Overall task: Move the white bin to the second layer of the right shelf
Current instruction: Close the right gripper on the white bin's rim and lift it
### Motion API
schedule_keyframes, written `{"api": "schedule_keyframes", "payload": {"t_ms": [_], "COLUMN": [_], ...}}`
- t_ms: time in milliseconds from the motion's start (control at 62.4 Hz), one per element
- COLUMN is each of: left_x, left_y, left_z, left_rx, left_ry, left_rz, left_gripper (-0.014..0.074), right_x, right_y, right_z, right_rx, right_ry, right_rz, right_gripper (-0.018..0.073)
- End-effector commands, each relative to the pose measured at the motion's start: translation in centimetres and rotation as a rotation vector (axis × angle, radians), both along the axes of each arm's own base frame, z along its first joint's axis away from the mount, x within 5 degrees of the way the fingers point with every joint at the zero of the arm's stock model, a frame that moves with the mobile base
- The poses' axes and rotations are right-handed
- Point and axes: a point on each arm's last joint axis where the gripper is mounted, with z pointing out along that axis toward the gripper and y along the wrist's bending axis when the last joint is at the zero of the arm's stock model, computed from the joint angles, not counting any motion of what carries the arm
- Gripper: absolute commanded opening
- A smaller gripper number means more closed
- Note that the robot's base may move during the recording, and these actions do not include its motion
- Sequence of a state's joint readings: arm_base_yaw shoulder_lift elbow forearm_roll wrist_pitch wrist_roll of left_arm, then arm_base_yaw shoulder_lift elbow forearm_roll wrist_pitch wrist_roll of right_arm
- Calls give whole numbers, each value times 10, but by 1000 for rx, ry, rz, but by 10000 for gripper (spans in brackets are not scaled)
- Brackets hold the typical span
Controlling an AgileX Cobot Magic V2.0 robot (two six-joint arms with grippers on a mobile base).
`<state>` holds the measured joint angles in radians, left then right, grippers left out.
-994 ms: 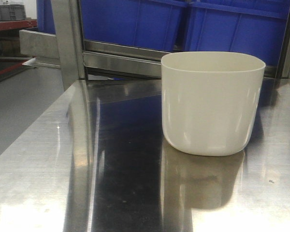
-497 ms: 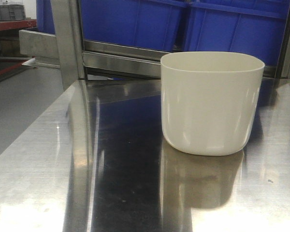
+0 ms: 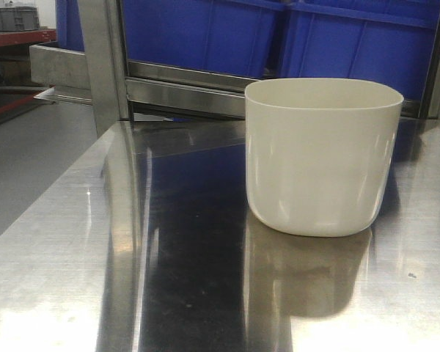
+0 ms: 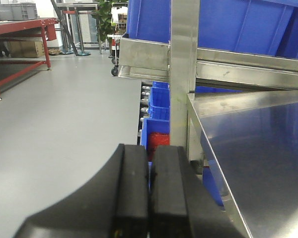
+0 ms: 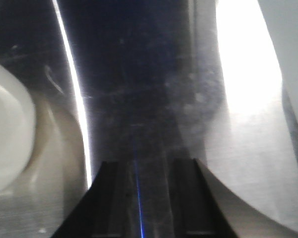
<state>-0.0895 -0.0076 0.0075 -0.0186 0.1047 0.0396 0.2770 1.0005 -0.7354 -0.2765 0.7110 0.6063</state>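
Note:
The white bin (image 3: 321,158) stands upright and empty on the mirror-like steel tabletop (image 3: 169,242), right of centre. Its rounded side also shows at the left edge of the right wrist view (image 5: 7,144). My right gripper (image 5: 149,168) hangs low over the tabletop, to the right of the bin and apart from it; its jaws are apart with bare steel between them. My left gripper (image 4: 150,151) is shut on nothing, off the table's left edge above the floor. The shelf level with white rollers does not show clearly.
Large blue crates (image 3: 352,44) sit on a steel rack rail (image 3: 191,92) right behind the table. A steel upright post (image 3: 103,66) stands at the table's back left, also in the left wrist view (image 4: 184,74). More blue crates (image 4: 159,104) sit lower down. A red table (image 4: 20,29) stands across the grey floor.

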Motion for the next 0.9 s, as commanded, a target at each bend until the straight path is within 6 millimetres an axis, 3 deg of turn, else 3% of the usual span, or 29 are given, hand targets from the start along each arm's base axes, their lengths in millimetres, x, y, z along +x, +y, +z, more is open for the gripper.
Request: {"api": "schedule_keyframes", "payload": {"t_ms": [0, 240, 417, 705, 882], "left_x": [0, 0, 0, 0, 0], "left_y": [0, 0, 0, 0, 0], "left_z": [-1, -1, -1, -1, -1], "left_rx": [-19, -19, -19, -19, -19], "left_ry": [-72, -72, -72, -72, -72], "left_rz": [4, 4, 4, 4, 4], "left_gripper": [85, 85, 85, 85, 85], "right_x": [13, 38, 61, 89, 95], "right_y": [13, 44, 65, 91, 94], "right_z": [29, 67, 83, 68, 60], "right_rx": [1, 26, 15, 43, 36], "right_ry": [-75, 24, 87, 151, 164], "right_rz": [39, 47, 49, 77, 78], "right_gripper": [341, 341, 341, 341, 341]}}
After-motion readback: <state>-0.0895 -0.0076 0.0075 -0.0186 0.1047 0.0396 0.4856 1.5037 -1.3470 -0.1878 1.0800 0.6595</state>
